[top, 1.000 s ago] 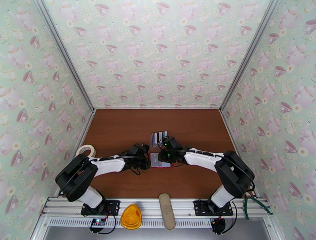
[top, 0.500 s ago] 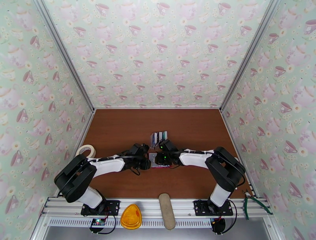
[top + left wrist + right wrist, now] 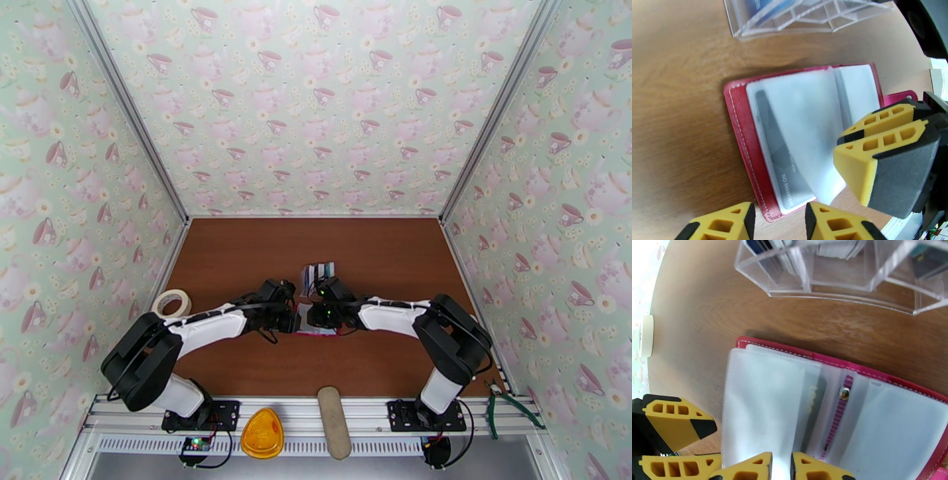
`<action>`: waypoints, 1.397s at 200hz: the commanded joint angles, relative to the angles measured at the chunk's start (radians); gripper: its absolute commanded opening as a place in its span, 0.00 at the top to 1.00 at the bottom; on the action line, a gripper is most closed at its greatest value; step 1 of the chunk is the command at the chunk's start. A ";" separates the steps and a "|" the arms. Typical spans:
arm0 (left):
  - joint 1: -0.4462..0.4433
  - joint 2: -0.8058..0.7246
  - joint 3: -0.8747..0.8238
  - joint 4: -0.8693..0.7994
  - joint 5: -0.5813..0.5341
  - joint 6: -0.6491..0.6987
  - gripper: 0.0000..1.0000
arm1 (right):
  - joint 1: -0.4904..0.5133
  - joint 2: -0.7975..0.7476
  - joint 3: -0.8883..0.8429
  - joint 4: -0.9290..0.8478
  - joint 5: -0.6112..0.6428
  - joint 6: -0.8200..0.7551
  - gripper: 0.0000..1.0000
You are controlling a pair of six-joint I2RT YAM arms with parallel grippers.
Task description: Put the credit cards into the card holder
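Observation:
The red card holder (image 3: 740, 130) (image 3: 877, 372) (image 3: 322, 331) lies open on the table, its frosted pockets facing up. A dark grey credit card (image 3: 776, 158) sits inside the left pocket. More credit cards, dark blue (image 3: 758, 245) and white (image 3: 837, 248), stand in a clear plastic rack (image 3: 790, 21) (image 3: 317, 274) just behind it. My left gripper (image 3: 779, 215) (image 3: 294, 319) hovers open at the holder's near edge, with nothing between its fingers. My right gripper (image 3: 781, 465) (image 3: 316, 317) is pinched on a frosted pocket sheet (image 3: 758, 409).
A tape roll (image 3: 172, 302) lies at the left wall. An orange object (image 3: 262, 433) and a beige bar (image 3: 333, 421) rest on the front rail, with pliers (image 3: 505, 403) at its right end. Patterned walls close in three sides.
My left gripper has opened and eased back from the card holder. My right arm reached further left half a second ago and has stayed over the holder since.

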 commanded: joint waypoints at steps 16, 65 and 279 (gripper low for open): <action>0.013 -0.038 0.039 -0.056 -0.052 0.029 0.60 | 0.005 -0.065 0.051 -0.080 0.040 -0.028 0.76; 0.047 -0.035 0.081 -0.046 -0.064 0.017 0.60 | -0.040 -0.126 0.090 -0.173 0.083 -0.070 0.67; 0.194 0.321 0.308 0.227 0.189 -0.133 0.58 | -0.193 -0.066 0.411 -0.509 0.353 -0.277 0.50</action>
